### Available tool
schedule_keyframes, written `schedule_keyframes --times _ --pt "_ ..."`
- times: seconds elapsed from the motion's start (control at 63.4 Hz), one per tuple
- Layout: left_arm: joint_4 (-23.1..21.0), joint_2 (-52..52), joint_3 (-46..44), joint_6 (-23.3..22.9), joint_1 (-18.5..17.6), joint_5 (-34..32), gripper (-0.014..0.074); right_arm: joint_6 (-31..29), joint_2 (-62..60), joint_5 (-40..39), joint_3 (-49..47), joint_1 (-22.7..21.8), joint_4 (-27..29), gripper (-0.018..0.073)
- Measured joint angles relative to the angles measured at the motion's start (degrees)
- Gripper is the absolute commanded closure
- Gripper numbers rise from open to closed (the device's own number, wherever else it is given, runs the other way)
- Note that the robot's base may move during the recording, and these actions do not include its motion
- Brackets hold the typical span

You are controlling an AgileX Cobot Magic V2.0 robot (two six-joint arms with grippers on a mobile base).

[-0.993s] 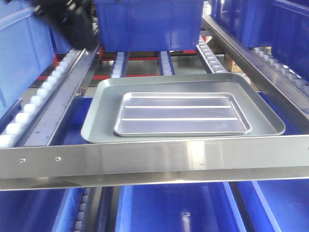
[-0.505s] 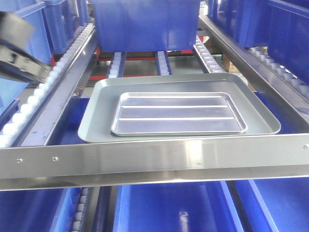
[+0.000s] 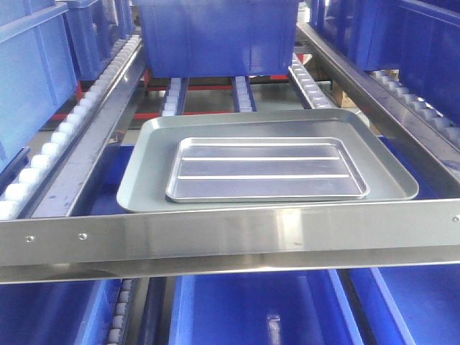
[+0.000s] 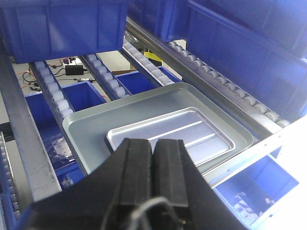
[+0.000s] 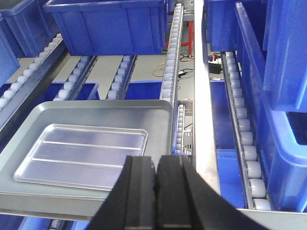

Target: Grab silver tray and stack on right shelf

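The silver tray (image 3: 266,169), shiny with two long ridges, lies flat inside a larger dull grey tray (image 3: 392,169) on the right shelf, just behind the shelf's shiny front bar (image 3: 230,233). No gripper shows in the front view. In the left wrist view my left gripper (image 4: 154,143) is shut and empty, hanging above and in front of the silver tray (image 4: 192,132). My right gripper (image 5: 156,160) is likewise shut on nothing. It hovers off the near right corner of the silver tray (image 5: 81,151) and grey tray (image 5: 96,112).
A big blue bin (image 3: 215,36) stands on the rollers behind the trays. White roller tracks (image 3: 57,144) run down both sides of the rack. More blue bins (image 3: 251,309) sit on the level below and on neighbouring lanes (image 5: 283,72).
The left arm, seen at the upper left of the front view a second ago, slid left and has gone out of that view. The trays have not moved.
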Motion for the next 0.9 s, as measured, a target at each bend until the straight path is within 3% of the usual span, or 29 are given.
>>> schedule_keyframes --times 0.552,0.599,0.694,0.741,0.899 --pt "-0.6 3.5 0.0 0.5 0.0 0.0 0.0697 0.0 0.0 0.0 0.0 0.0 0.0 0.0494" --pt "-2.5 3.5 0.1 4.0 0.0 0.0 0.0697 0.0 0.0 0.0 0.0 0.0 0.0 0.0494" --pt "-12.2 2.4 0.2 16.4 0.0 0.2 0.0697 0.0 0.0 0.0 0.0 0.0 0.0 0.0494" --pt "-15.3 1.0 0.2 20.4 0.0 0.9 0.0697 0.0 0.0 0.0 0.0 0.0 0.0 0.0494" --pt "-17.9 -7.1 2.8 23.8 4.3 4.1 0.0696 0.0 0.0 0.0 0.0 0.0 0.0 0.0494"
